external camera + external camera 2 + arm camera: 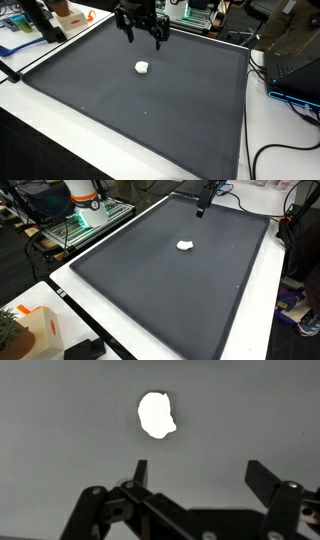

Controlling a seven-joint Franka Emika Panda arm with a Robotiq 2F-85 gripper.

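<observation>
**Open gripper [200,473] near a white lump [156,415]**

In the wrist view the two dark fingers [140,472] stand wide apart across the lower half of the frame, with nothing between them. The white lump lies beyond the fingertips in the upper middle of that frame, apart from both fingers and nearer the one on the frame's left.

In both exterior views the gripper [144,40] [201,210] shows near the top edge, over the far part of a dark grey mat [150,115] [170,300]. The white lump [142,67] [185,246] lies alone on the mat, just below the gripper in the frame. The mat covers a white table [290,130]. Black cables [262,152] trail at the lower right.
</observation>
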